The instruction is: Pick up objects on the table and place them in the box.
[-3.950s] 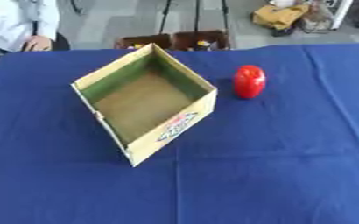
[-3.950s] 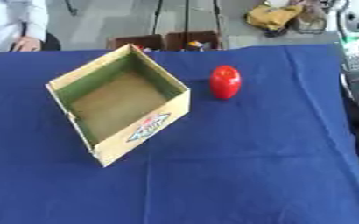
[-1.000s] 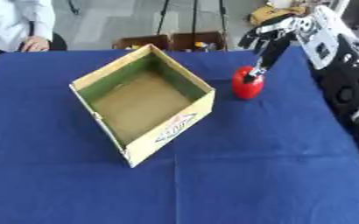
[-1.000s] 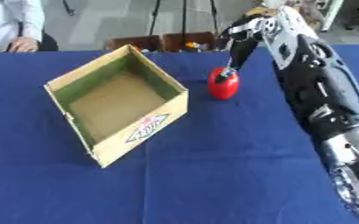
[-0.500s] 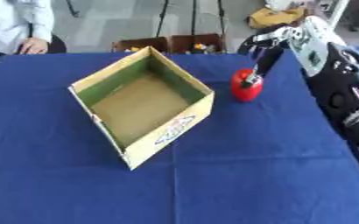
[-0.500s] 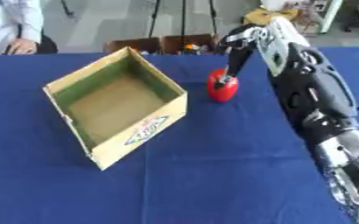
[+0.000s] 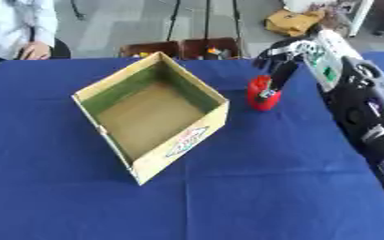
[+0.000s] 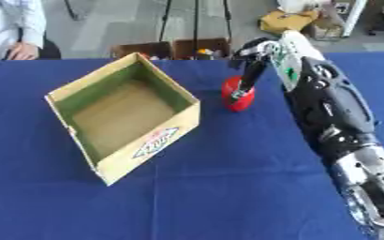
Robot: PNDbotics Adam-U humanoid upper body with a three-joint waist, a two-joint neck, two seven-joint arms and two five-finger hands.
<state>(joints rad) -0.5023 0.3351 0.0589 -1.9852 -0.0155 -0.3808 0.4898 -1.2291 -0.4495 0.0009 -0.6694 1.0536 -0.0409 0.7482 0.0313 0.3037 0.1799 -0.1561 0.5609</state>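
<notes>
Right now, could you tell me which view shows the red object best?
The left eye view: the red object shows most of its body, with the right hand reaching its fingers down its right side. In the right eye view the fingers cross its middle and hide more of it.

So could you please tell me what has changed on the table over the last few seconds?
The right hand has come in from the right and closed its fingers on the red object, which has not left the table. The box stays empty and unmoved.
</notes>
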